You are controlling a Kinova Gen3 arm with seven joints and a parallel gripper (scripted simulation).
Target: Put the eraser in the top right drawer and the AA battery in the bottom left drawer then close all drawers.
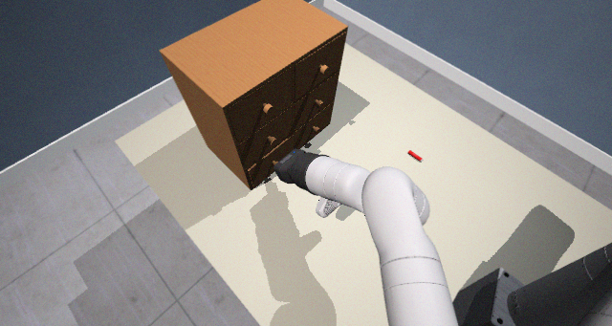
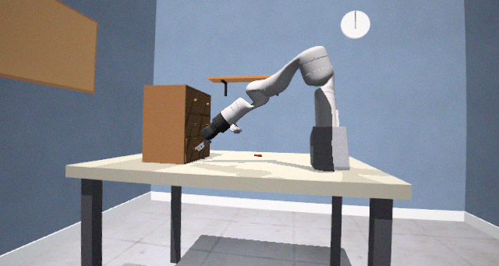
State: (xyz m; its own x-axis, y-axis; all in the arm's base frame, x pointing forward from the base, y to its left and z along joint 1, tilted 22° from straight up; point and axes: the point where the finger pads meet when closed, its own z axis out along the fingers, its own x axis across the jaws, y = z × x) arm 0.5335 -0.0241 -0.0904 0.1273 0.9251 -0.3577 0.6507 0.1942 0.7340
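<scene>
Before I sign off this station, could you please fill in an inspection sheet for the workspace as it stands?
Surface: cream table on dark legs, bearing the chest, a small red item and the arm's pedestal.
Job's things: small chest upright; bottom-left drawer looks slightly out. Eraser and AA battery: not identifiable.
Clutter: small red item lying apart from the chest.
Grippers: claw open with the fingers apart, at the bottom-left drawer front.
Cables: nothing seen.
Surroundings: blue walls, wall shelf, round clock, brown board, grey floor.
</scene>
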